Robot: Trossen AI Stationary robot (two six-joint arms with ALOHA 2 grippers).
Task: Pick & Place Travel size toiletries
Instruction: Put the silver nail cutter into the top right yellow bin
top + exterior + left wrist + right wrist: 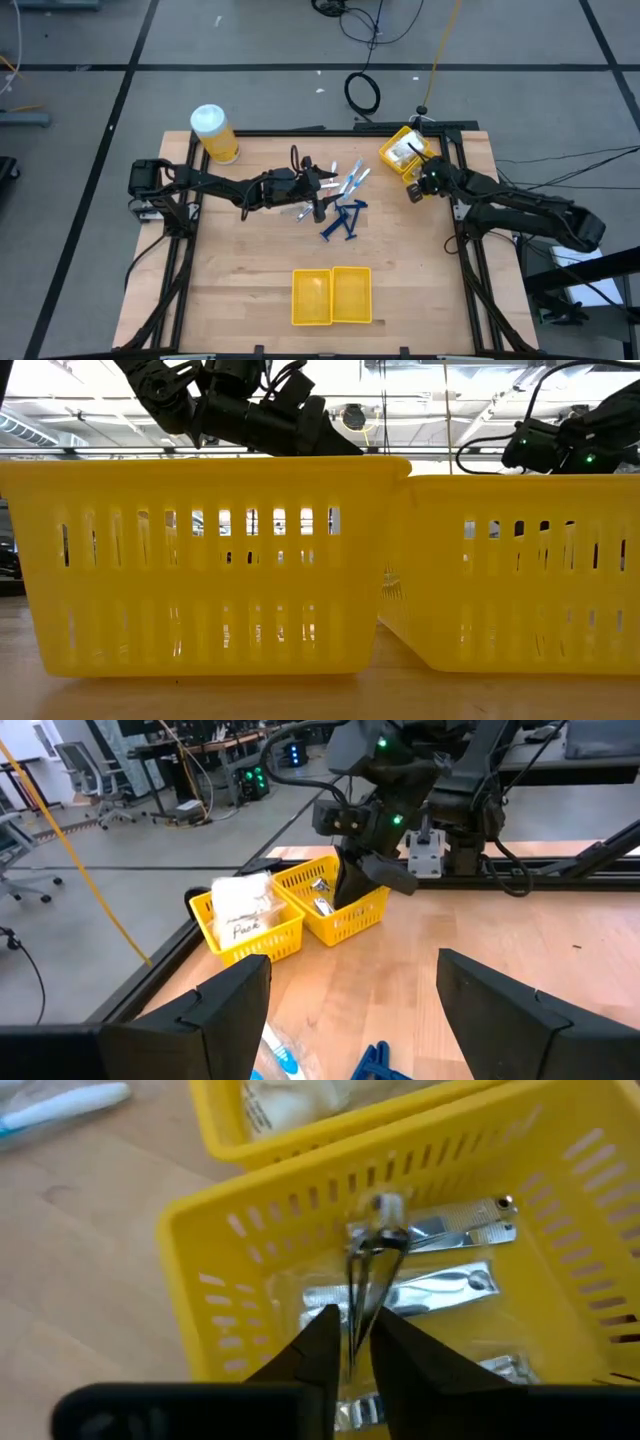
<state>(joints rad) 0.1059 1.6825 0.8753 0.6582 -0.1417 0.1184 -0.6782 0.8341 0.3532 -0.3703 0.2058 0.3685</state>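
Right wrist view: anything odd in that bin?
The silvery clipper stands on end between the right gripper fingertips over the yellow bin, while the other silvery pieces lie flat inside. Looks mid-drop, nothing spilled or damaged.

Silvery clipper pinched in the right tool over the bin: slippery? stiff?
The silvery clipper looks like polished metal, so probably stiff and slick. The right tool pinches only its thin edge, so it may pivot or slip.

Both arms matte black w/ black cables, green LEDs on wrists, dark wedge-shaped fingers (230, 1010).
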